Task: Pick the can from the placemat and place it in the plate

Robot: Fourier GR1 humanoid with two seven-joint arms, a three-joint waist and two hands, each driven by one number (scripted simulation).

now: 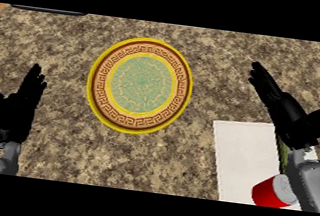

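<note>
A red can [271, 192] with a white top stands upright on the white placemat [246, 156] at the lower right, partly hidden behind my right forearm. My right hand [288, 115] hovers open above the placemat's far edge, fingers straight and pointing away, well beyond the can. The round plate [140, 85], with a yellow rim, brown patterned band and green centre, lies in the middle of the counter, left of the placemat. My left hand [13, 107] rests open at the lower left, fingers up.
The speckled granite counter [222, 52] spreads around the plate. Wooden strips show at the top left and top right corners. A dark object [48, 10] lies along the far edge at the top left.
</note>
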